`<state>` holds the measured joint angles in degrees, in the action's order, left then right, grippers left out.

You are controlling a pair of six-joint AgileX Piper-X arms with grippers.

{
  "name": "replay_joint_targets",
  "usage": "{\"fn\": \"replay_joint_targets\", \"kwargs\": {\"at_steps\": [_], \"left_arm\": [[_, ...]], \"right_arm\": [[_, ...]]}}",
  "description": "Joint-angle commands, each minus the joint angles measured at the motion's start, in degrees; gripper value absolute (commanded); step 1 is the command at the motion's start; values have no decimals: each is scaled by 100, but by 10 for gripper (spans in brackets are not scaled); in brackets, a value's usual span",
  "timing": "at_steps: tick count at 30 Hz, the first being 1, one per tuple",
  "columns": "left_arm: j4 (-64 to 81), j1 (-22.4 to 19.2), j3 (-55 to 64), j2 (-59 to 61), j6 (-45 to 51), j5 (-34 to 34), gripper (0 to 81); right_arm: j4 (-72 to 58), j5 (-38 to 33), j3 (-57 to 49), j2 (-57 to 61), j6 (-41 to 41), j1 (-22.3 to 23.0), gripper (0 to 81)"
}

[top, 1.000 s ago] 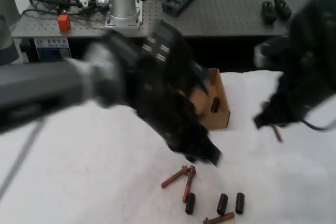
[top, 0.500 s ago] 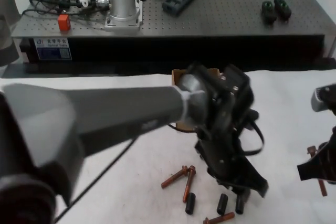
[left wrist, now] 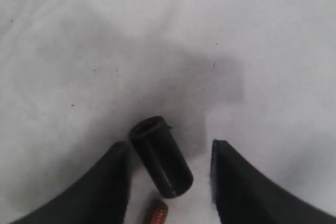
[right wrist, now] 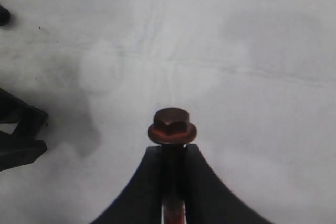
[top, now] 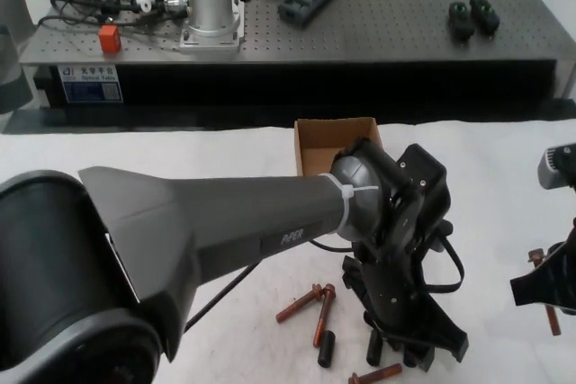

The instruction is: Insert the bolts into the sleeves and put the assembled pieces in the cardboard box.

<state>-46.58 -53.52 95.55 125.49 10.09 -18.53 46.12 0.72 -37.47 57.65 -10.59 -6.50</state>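
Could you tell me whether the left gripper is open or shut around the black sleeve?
Open. The fingers of the left gripper stand apart on either side of the sleeve, lying on the white cloth.

Your left gripper (left wrist: 169, 146) has its fingers spread over the white-covered worktop (left wrist: 157, 35). A black sleeve (left wrist: 160, 156) lies tilted between them, close to one finger. A copper bolt (left wrist: 156, 213) tip sits just beside the sleeve's end.

bolts (top: 322, 312), blk sleeves (top: 326, 348) loose; box (top: 335, 124) open
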Motion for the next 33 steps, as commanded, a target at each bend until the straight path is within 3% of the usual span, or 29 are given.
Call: {"fn": "replay_joint_targets", "kwargs": {"at_steps": [1, 6, 7, 10, 15, 21, 28, 33], "left_arm": [[12, -24, 68, 62, 82, 36, 278], [18, -24, 68, 62, -49, -189, 22], [14, -24, 68, 62, -144, -309, 5], [14, -24, 68, 3, -180, -383, 5], [-8, 148, -79, -614, -239, -239, 6], [2057, 403, -2109, -2330, -74, -158, 6], [5898, 445, -4599, -3946, 219, -469, 6], [6875, 460, -5049, -4229, 535, -416, 6]], "right_arm": [[-93, -72, -7, -73, 52, -37, 18], [-211, -72, -7, -73, 80, -37, 18], [-226, -103, -7, -73, 100, -37, 18], [-377, -371, -7, -73, 342, -37, 18], [-1104, -1683, 17, -122, 882, -26, 18], [-3046, -3195, 297, -279, 2660, 15, 18], [-5763, -3254, 735, -315, 4205, 752, 18], [-5868, -2954, 745, -315, 4234, 1152, 18]]}}
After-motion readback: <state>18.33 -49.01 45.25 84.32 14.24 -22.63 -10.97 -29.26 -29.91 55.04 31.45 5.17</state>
